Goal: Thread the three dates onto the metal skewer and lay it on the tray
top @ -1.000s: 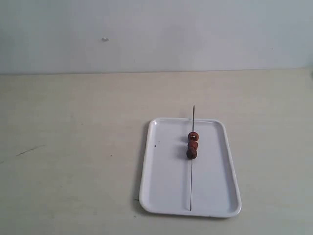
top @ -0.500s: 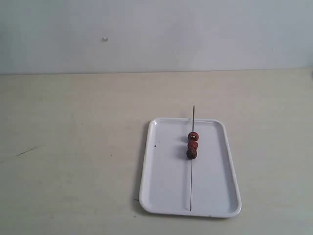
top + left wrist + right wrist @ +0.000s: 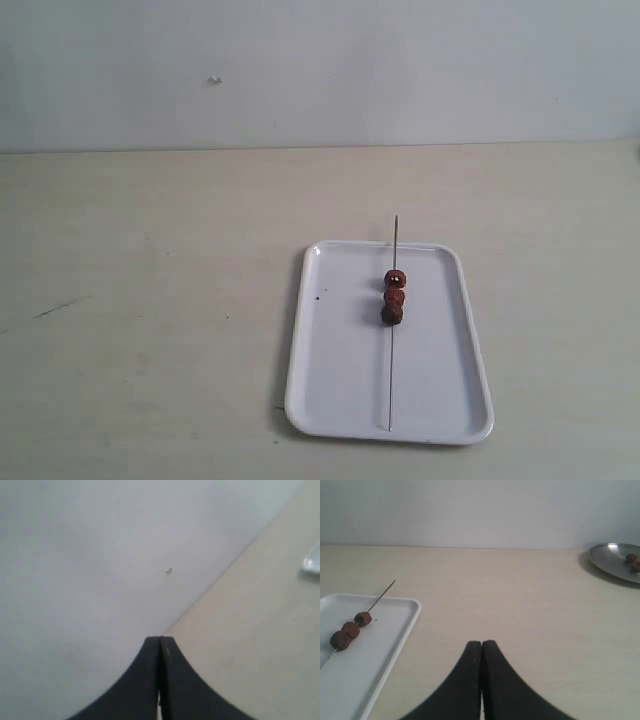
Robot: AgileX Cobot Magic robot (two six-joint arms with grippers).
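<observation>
Left fingers (image 3: 145, 680) pressed together, empty; right fingers (image 3: 495, 680) likewise; metal skewer (image 3: 391, 380), three dates (image 3: 394, 296) threaded, lies lengthwise on the tray (image 3: 335, 380), well apart from both arms, likely nearer the right.

**Loaded skewer lies on the white tray**

A white tray (image 3: 330, 390) with rounded corners sits on the pale surface (image 3: 150, 300), right of centre and toward the near edge. A thin metal skewer (image 3: 391, 380) lies along its length. Its far tip pokes out past the far rim, and its near end stops just at the near rim. Three dates (image 3: 394, 297) sit on the skewer in a touching row over the tray's far half, the nearest one darkest. Two dark specks (image 3: 318, 296) mark the tray left of them. A faint dark streak (image 3: 58, 308) crosses the surface at far left. A small speck (image 3: 214, 80) dots the plain wall (image 3: 400, 70) behind.
</observation>
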